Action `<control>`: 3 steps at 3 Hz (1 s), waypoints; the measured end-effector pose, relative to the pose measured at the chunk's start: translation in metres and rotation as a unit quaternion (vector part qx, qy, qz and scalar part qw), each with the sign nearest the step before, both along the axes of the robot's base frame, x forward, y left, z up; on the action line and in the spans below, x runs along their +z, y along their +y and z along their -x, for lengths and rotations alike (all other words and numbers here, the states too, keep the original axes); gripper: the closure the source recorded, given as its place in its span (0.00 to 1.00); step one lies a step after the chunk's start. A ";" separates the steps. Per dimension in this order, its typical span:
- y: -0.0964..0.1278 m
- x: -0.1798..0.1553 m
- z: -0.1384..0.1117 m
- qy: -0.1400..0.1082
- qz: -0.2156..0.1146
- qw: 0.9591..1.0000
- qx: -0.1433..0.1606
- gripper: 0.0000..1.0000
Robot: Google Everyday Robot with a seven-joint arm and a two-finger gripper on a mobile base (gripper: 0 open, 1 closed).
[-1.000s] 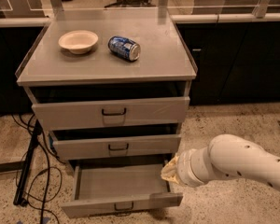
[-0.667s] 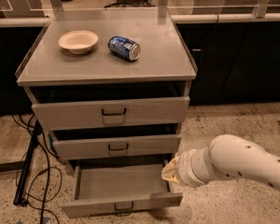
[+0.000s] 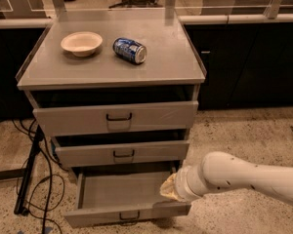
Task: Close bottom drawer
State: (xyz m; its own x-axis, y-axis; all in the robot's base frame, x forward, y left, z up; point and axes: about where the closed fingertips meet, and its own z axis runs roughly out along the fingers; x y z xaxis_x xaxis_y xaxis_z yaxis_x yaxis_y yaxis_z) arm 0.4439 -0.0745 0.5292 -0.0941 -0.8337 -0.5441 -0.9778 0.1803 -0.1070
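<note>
Grey bench [image 3: 112, 72] with three drawers at centre, bottom drawer [image 3: 122, 189] pulled open at 6 o'clock, white arm [image 3: 244, 177] reaching in from 4 o'clock, pincer [image 3: 169, 188] at the drawer's right front corner, its grip impossible to tell, bowl [image 3: 81, 43] and can [image 3: 130, 50] on top at 11 o'clock

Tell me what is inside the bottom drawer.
The bottom drawer stands pulled out; the floor that shows is bare grey metal. The gripper at its right front corner covers that part, and the rear lies in shadow under the middle drawer.
</note>
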 end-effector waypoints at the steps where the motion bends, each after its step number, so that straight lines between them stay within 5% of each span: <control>1: 0.000 -0.040 -0.005 -0.009 -0.015 1.000 -0.003 1.00; 2: -0.002 -0.076 -0.008 -0.020 -0.035 0.999 -0.012 1.00; 3: -0.001 -0.134 -0.017 0.004 -0.057 0.998 -0.021 1.00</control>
